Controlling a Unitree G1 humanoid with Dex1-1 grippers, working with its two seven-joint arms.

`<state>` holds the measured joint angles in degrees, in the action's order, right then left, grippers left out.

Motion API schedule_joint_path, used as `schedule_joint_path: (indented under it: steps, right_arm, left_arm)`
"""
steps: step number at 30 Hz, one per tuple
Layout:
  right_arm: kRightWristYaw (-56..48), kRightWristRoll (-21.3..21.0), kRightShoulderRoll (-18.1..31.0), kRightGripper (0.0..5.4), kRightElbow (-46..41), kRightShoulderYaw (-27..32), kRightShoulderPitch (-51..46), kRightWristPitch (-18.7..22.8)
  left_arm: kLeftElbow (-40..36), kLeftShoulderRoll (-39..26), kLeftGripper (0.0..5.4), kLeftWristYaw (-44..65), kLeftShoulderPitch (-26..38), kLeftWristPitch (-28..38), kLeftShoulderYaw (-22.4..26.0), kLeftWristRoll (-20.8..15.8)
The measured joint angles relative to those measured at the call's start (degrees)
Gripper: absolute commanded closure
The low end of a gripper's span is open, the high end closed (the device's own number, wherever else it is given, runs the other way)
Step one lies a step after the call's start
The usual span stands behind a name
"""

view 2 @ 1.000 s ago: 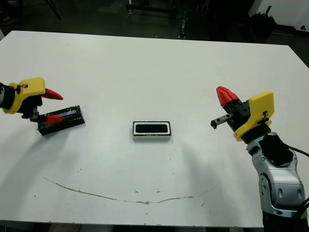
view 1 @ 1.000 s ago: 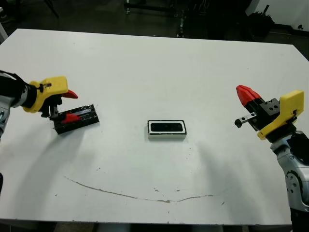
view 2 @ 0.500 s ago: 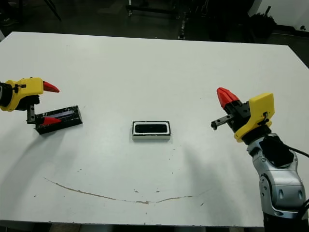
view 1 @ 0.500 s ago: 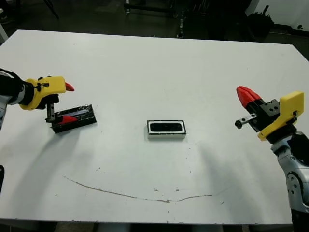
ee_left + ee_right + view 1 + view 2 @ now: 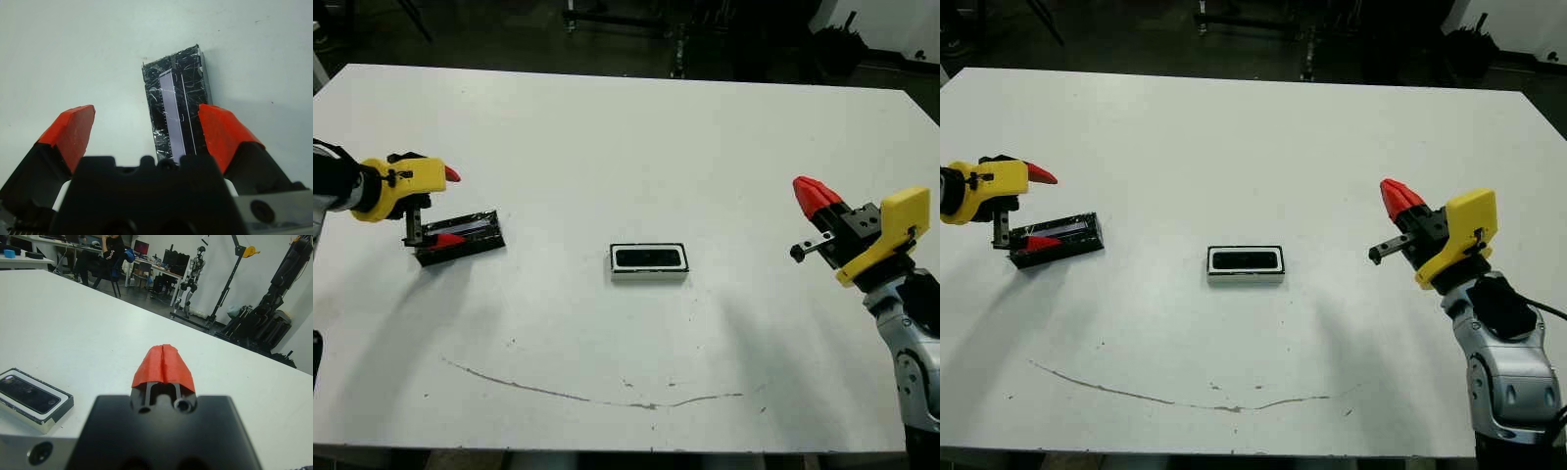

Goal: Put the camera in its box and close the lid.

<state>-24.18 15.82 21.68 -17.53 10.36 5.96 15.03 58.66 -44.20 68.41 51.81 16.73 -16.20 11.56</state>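
The box [image 5: 650, 276], a shallow white-lined tray, sits at the table's middle with the camera [image 5: 651, 258] lying flat inside it. In the right wrist view the box [image 5: 49, 418] and the camera [image 5: 27, 394] show again. The lid [image 5: 465, 233], glossy black with a pale streak, lies flat at the left. My left gripper [image 5: 450, 207] is open and straddles the lid's left end. In the left wrist view the lid [image 5: 173, 105] lies between the fingers, with one fingertip [image 5: 222, 129] over its edge. My right gripper [image 5: 815, 193] is shut on nothing, hovering far to the box's right.
A thin dark curved mark [image 5: 607, 397] crosses the table near its front edge. Beyond the far edge the right wrist view shows a seated person [image 5: 110, 254], desks and standing equipment [image 5: 274, 308].
The left gripper has drawn back to the left and its fingers have spread wider. The lid has slid a little left with it. The right arm, box and camera have stayed put.
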Motion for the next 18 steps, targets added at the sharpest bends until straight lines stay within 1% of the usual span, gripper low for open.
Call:
schedule_joint_path:
  steps: [4,11,18]
  right_arm:
    - [0.01,-0.05,0.00,5.40,0.00,-0.01,-0.03,0.00]
    - [0.06,0.04,0.00,5.40,-0.04,-0.02,-0.05,0.46]
    - [0.07,0.04,0.00,5.40,-0.04,-0.29,-0.04,0.84]
  left_arm:
    - [1.19,0.44,0.01,0.44,0.13,-4.66,1.84,-1.39]
    - [2.18,0.54,0.01,-0.03,0.72,-4.64,3.03,-1.84]
    - [0.79,0.00,0.01,-0.08,3.04,-6.79,4.19,-1.87]
